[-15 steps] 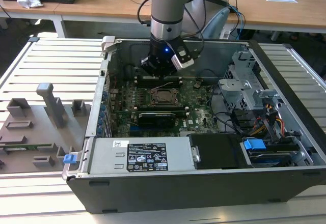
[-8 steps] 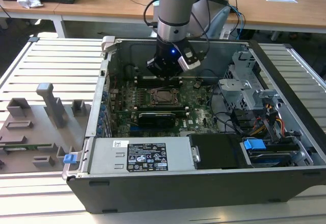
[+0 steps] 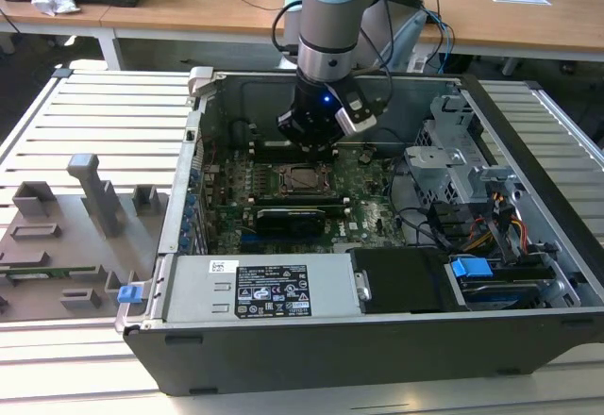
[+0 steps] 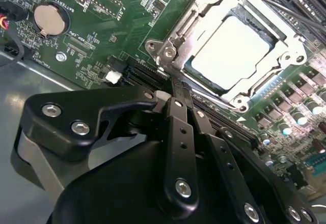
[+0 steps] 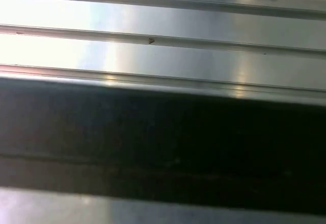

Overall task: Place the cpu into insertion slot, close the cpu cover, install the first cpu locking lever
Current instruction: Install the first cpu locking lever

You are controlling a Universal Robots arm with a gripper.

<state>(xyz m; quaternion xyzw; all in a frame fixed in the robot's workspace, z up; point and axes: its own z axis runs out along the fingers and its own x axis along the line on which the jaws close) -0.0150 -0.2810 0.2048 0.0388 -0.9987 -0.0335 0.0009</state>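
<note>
Claw (image 4: pixel 175 89) clenched, empty, beside cpu cover (image 4: pixel 175 33); cpu (image 4: pixel 232 51) seated; slot hidden underneath.

Cpu (image 4: pixel 232 48): flat square chip, pale silvery top, lying level in the insertion slot (image 4: pixel 179 24), upper right of the second wrist view; in the exterior view it sits just above frame centre (image 3: pixel 304 178). Cpu cover (image 4: pixel 289 57): thin metal frame plate with square window, lying down flat over the chip's edges, the chip's top showing through the window. Slot is metal-edged, set in green circuit board.
</note>
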